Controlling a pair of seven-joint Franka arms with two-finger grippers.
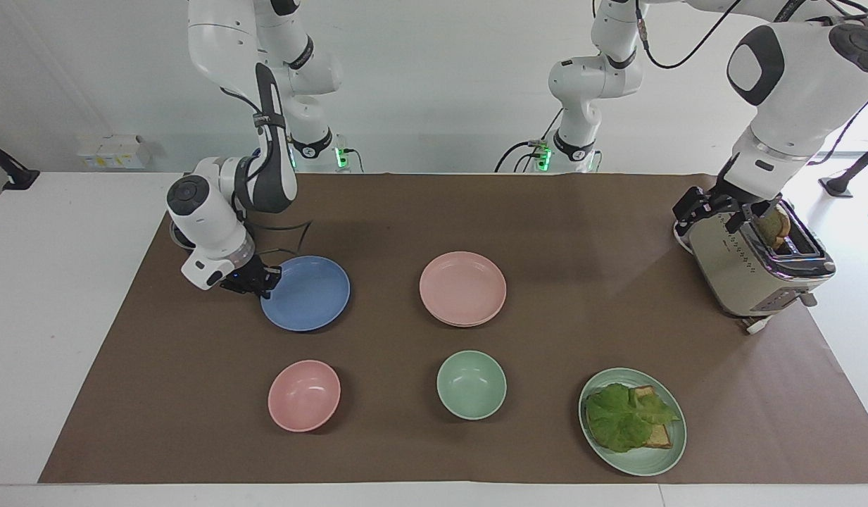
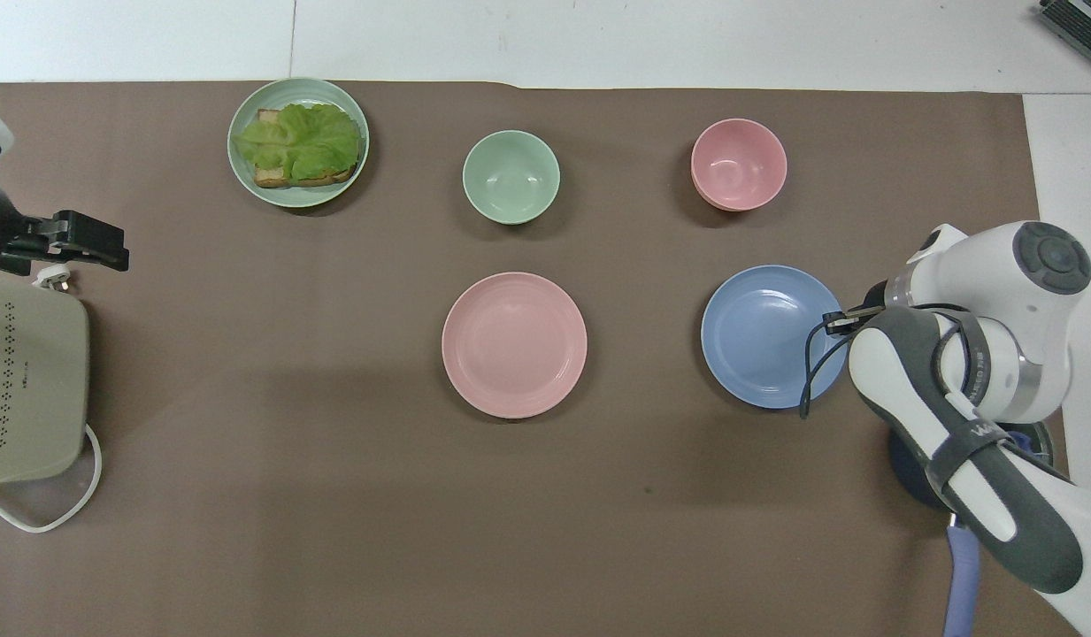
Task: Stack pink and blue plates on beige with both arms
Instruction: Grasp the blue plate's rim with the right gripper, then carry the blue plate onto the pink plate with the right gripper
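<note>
The blue plate (image 1: 310, 294) (image 2: 766, 341) lies toward the right arm's end of the table. My right gripper (image 1: 265, 278) (image 2: 835, 320) is low at its rim and shut on it. The pink plate (image 1: 462, 285) (image 2: 514, 343) lies mid-table. A thin second rim peeks out under its edge. The beige plate is otherwise hidden. My left gripper (image 1: 712, 213) (image 2: 103, 246) hangs open and empty over the toaster's end.
A metal toaster (image 1: 754, 271) holds a bread slice (image 1: 775, 225) at the left arm's end. Farther from the robots sit a pink bowl (image 1: 303, 395), a green bowl (image 1: 471, 384) and a green plate (image 1: 645, 461) with lettuce on toast.
</note>
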